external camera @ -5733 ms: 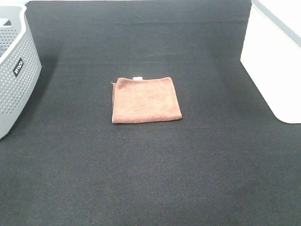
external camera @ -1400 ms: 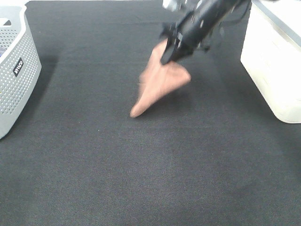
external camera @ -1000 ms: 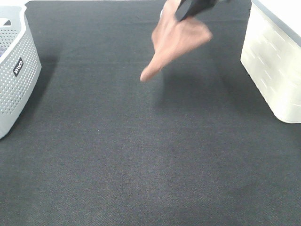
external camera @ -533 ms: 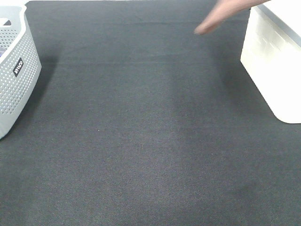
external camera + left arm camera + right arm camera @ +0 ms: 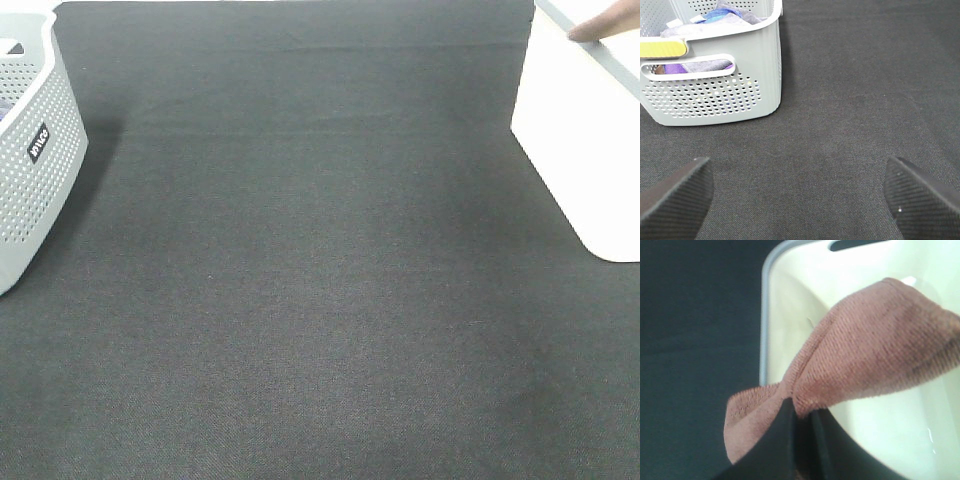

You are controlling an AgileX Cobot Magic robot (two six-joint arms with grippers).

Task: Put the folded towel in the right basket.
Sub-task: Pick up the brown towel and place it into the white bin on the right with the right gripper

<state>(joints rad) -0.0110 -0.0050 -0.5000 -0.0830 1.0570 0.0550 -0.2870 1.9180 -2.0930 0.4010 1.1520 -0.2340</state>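
The right basket (image 5: pixel 575 150), cropped at the overhead frame's edge, is overhung by the folded towel (image 5: pixel 870 350) (only its tip is seen from above), bunched and clamped in the right gripper (image 5: pixel 802 437); the left gripper (image 5: pixel 800 195) is spread wide

I'm reading the folded towel (image 5: pixel 875 350) as reddish-brown, fine ribbed terry. Behind it the right basket (image 5: pixel 785 315) is plain creamy white with a pale grey rim. Overhead, the table (image 5: pixel 300 280) is dark charcoal weave all over. At far left is the grey basket (image 5: pixel 35 190), dotted with rows of holes, and its black label (image 5: pixel 37 141) has white lettering. My left wrist feed gives a yellow strip (image 5: pixel 662 48), purple cloth (image 5: pixel 670 67) and blue cloth (image 5: pixel 722 12). The left gripper (image 5: pixel 800 197) is black and finely textured.
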